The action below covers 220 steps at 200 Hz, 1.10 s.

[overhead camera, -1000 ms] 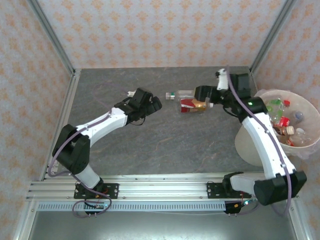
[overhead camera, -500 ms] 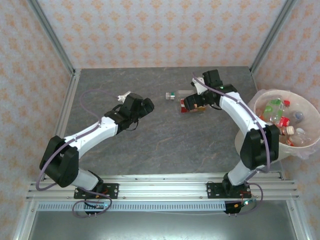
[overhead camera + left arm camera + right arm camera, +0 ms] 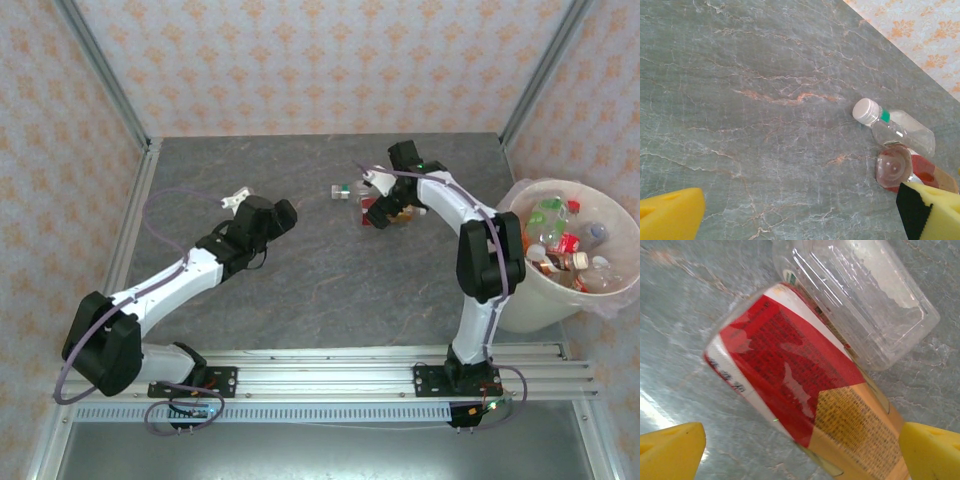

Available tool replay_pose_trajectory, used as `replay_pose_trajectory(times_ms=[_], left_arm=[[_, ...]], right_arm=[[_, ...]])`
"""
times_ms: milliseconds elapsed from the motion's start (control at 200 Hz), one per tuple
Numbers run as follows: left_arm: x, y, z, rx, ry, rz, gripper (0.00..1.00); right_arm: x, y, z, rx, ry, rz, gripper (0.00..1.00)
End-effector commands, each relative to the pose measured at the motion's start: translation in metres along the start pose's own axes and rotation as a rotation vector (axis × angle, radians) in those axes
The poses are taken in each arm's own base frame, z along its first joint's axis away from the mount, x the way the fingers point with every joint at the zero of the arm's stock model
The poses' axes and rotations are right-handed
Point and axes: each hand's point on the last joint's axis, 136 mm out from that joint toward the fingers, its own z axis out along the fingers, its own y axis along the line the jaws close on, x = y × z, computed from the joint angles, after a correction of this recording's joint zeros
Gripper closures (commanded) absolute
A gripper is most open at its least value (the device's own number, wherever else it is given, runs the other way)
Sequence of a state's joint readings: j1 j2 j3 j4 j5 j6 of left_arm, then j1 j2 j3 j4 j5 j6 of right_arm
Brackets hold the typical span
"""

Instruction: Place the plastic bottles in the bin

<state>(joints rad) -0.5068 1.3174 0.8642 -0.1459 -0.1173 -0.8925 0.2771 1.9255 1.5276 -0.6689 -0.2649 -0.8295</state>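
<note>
Two plastic bottles lie together on the grey table. One is clear with a white cap [image 3: 343, 190] [image 3: 896, 128]. The other bears a red and orange label [image 3: 393, 212] [image 3: 805, 395] [image 3: 896, 171]. My right gripper [image 3: 384, 205] [image 3: 800, 456] hangs open right over the red-labelled bottle, its yellow fingertips [image 3: 671, 450] on either side of it. The clear bottle [image 3: 865, 300] lies just beyond. My left gripper [image 3: 282, 213] [image 3: 802, 220] is open and holds nothing, to the left of both bottles. The bin [image 3: 520, 290], a pale bucket at the right edge, holds several bottles [image 3: 560, 238].
Patterned walls and metal posts [image 3: 108, 80] close in the table on the left, back and right. The arms' mounting rail [image 3: 320, 375] runs along the near edge. Bare table surface [image 3: 330, 290] stretches between the two arms.
My right arm has swung left from beside the bin and its gripper now hangs over the red-labelled bottle. My left arm has drawn back to the left, away from the bottles.
</note>
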Motion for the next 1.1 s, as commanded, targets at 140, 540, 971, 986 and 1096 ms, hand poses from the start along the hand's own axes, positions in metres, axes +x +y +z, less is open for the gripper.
replay_pose_trajectory(times_ms=[140,540,971,986,1096], left_arm=[[-0.008,0.013,-0.012,-0.004,-0.024,0.014,0.00],[0.000,0.002,0.000,0.025,0.022,0.022,0.00],[0.009,0.001,0.009,0.016,0.067,0.034,0.00],[0.009,0.001,0.009,0.015,0.067,0.035,0.00],[0.010,0.001,0.009,0.016,0.072,0.040,0.00]], right_arm=[[0.015,-0.009,0.021,0.015,0.141,-0.142,0.00],[0.026,0.041,0.025,-0.194,0.176,-0.153,0.14],[0.014,0.050,0.055,-0.091,0.158,-0.240,0.12],[0.013,0.050,0.054,-0.091,0.155,-0.237,0.14],[0.008,0.046,0.046,-0.061,0.125,-0.202,0.24]])
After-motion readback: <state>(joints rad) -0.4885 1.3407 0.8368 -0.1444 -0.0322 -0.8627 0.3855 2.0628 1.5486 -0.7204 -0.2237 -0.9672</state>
